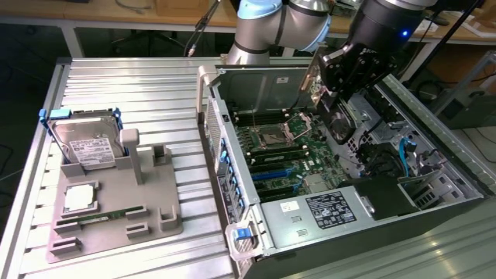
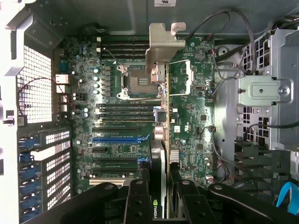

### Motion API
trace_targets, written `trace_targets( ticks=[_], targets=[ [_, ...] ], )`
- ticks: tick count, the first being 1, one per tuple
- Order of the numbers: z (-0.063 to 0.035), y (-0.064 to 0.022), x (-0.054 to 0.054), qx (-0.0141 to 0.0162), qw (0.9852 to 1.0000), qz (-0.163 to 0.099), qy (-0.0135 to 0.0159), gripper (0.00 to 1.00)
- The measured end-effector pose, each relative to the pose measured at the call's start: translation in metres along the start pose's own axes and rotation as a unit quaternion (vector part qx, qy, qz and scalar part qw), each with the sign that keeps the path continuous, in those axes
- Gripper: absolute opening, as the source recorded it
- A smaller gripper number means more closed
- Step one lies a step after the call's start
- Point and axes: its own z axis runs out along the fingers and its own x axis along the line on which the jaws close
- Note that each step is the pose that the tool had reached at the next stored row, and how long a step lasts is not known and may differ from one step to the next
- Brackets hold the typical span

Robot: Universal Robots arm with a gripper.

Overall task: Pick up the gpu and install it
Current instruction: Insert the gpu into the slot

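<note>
My gripper (image 1: 342,86) hangs over the open computer case (image 1: 232,192) and is shut on the gpu (image 1: 338,121), a dark card with a black fan on one face. The card hangs on edge above the motherboard (image 1: 287,152). In the wrist view the gpu (image 2: 161,119) appears edge-on, its silvery end bracket at the far end over the empty processor socket (image 2: 140,83). My gripper (image 2: 159,189) clamps the card's near end between two black fingers (image 2: 138,198). A blue expansion slot (image 2: 119,138) lies on the board beside the card and apart from it.
A grey holder (image 1: 151,203) at the exterior view's left carries a hard drive with blue rails (image 1: 85,139), a processor (image 1: 80,197) and a green memory stick (image 1: 101,218). Inside the case are the power supply (image 1: 329,210), a metal drive cage (image 2: 275,93) and loose cables (image 2: 219,154).
</note>
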Motion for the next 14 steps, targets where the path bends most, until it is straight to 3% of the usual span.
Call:
trace_targets(
  ticks=[7,14],
  targets=[
    [0.0,0.0,0.0,0.0,0.9999,-0.01,0.0005,0.27],
    [0.0,0.0,-0.0001,-0.0001,0.9989,-0.046,0.0022,0.27]
  ],
)
